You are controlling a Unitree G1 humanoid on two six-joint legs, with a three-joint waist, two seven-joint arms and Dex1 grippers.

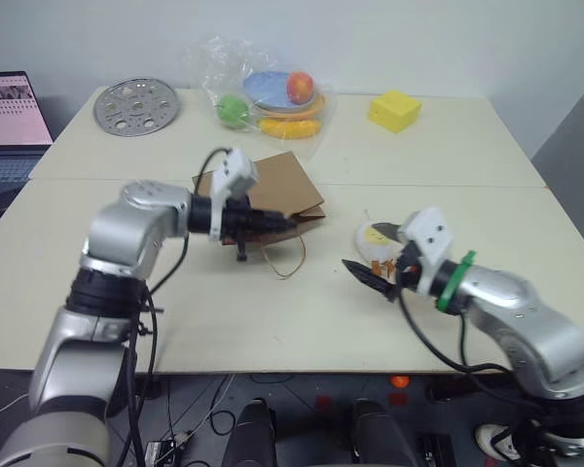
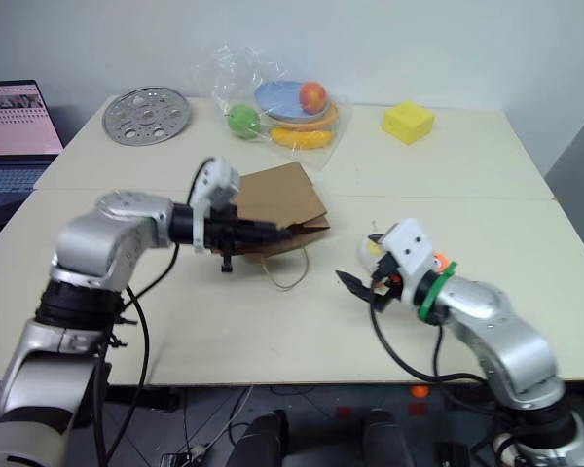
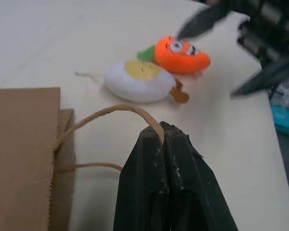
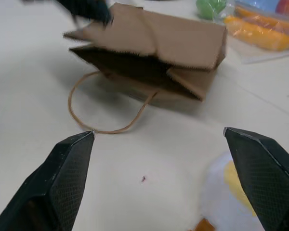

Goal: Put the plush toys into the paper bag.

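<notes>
The brown paper bag lies on its side mid-table, its mouth partly open toward my right arm. My left gripper is shut on the upper loop handle, holding that edge up. The other handle rests on the table. The white-and-yellow egg toy and the orange carrot toy lie side by side to the right of the bag. My right gripper is open just above and in front of the egg toy, holding nothing.
At the back of the table are a clear plastic bag of fruit and plates, a yellow block and a perforated metal disc. A laptop stands off the far left edge.
</notes>
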